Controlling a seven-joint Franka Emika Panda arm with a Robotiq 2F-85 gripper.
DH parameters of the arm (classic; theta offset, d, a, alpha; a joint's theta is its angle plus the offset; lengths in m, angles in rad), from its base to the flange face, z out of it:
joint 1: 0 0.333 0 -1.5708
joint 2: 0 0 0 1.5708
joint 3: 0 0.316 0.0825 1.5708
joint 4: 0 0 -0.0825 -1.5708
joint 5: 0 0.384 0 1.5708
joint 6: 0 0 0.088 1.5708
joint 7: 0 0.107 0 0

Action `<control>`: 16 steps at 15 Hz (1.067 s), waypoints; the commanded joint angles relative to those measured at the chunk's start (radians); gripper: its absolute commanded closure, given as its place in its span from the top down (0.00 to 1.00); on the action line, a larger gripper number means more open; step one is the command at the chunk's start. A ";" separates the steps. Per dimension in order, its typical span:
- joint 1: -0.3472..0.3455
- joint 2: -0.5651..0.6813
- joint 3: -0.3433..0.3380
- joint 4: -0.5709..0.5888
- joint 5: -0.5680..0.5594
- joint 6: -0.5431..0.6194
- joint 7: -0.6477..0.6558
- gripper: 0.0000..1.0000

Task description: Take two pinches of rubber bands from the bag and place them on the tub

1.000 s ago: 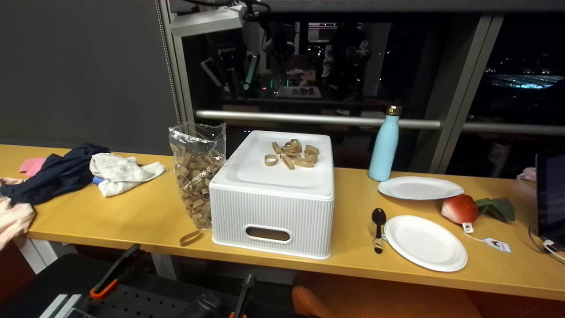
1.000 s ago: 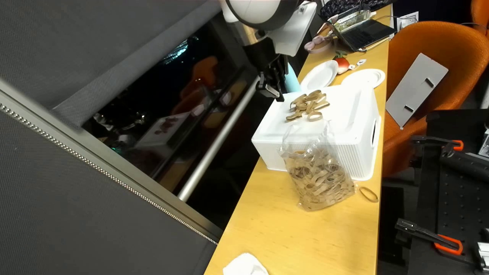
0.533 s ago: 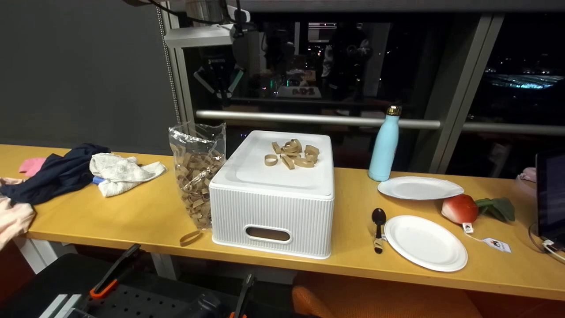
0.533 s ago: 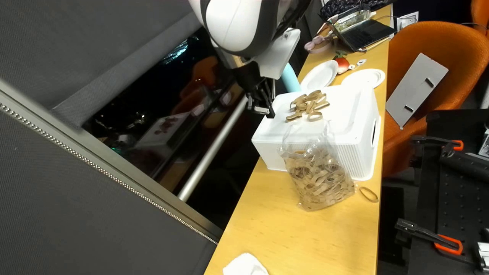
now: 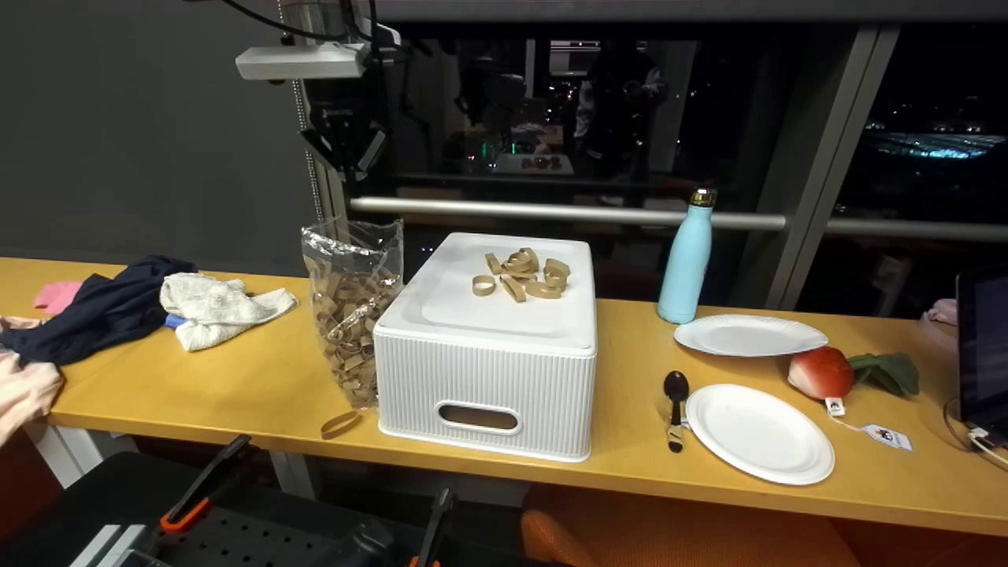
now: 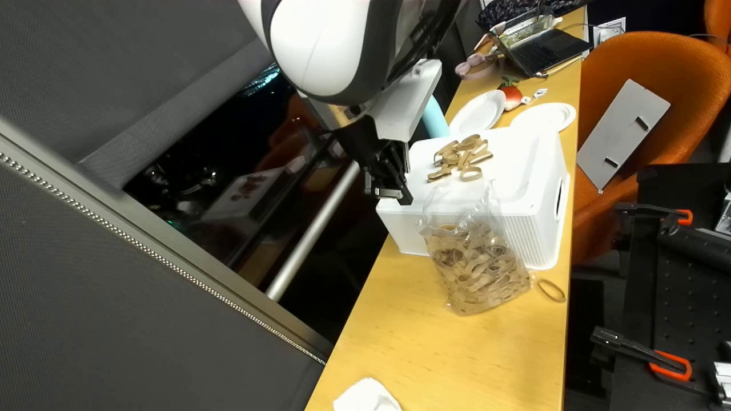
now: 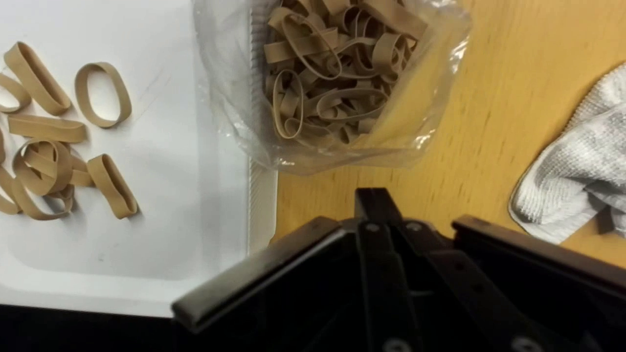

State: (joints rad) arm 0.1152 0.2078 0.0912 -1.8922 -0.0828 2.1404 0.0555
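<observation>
One gripper [image 7: 372,195] is hanging higher than one bag [image 5: 356,256], one tub [image 5: 484,370] and one loose band [image 5: 335,426]; below it, other bands [image 7: 46,128] are overlapping too much for a sure count. Well apart from the gripper, two plates [image 5: 760,433], one bottle [image 5: 685,264], one spoon [image 5: 676,385] and one laptop [image 6: 549,52] are resting; two clamps [image 5: 211,476] are also sitting lower than it.

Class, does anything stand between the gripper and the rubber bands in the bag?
In the wrist view, the bag has its near rim between the shut gripper and the rubber bands; its mouth looks open.
</observation>
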 commanded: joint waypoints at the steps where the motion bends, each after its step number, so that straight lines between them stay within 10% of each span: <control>1: -0.003 -0.033 0.002 -0.041 0.039 -0.032 0.015 0.00; 16: -0.036 0.114 -0.004 -0.036 0.103 0.050 -0.024 0.00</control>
State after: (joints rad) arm 0.0812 0.2842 0.0781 -1.9524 -0.0239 2.1731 0.0571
